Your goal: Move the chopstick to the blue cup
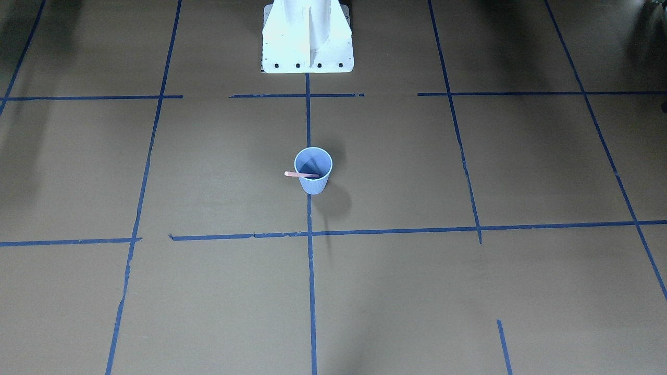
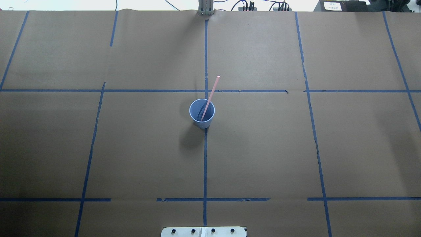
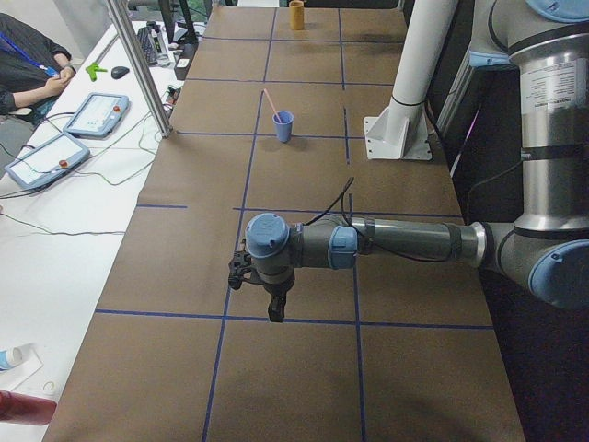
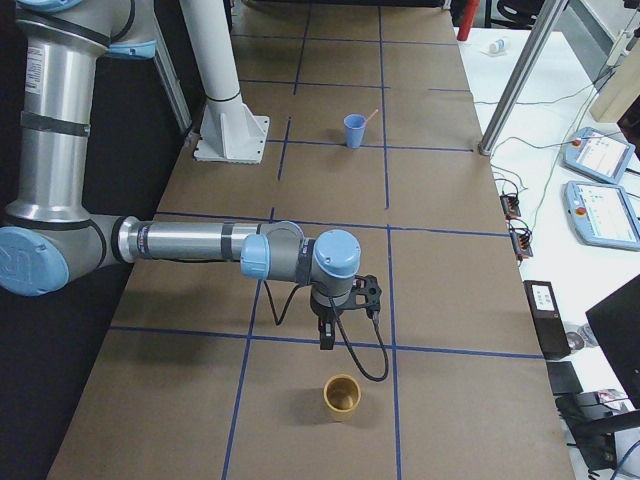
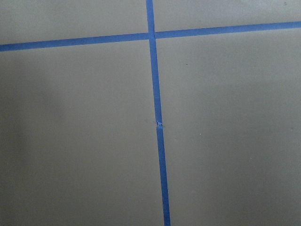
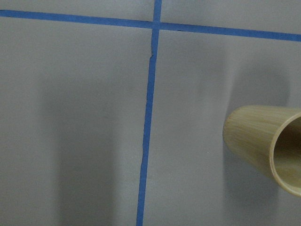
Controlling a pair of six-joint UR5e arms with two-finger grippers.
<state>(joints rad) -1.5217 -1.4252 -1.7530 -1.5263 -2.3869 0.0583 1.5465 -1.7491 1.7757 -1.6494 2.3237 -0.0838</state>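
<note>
The blue cup (image 1: 314, 186) stands upright at the middle of the table on the centre tape line; it also shows in the overhead view (image 2: 202, 124). A pink chopstick (image 2: 212, 89) stands in it, leaning over the rim (image 1: 293, 174). My left gripper (image 3: 275, 313) hangs over the table's left end, far from the cup, seen only in the exterior left view; I cannot tell if it is open or shut. My right gripper (image 4: 326, 340) hangs over the right end, seen only in the exterior right view; I cannot tell its state either.
A tan bamboo cup (image 4: 342, 396) stands just beyond my right gripper and shows in the right wrist view (image 6: 263, 141). The white robot base (image 1: 307, 47) is at the table's robot side. Blue tape lines (image 5: 157, 117) cross the brown paper. An operator (image 3: 28, 64) sits beside the table.
</note>
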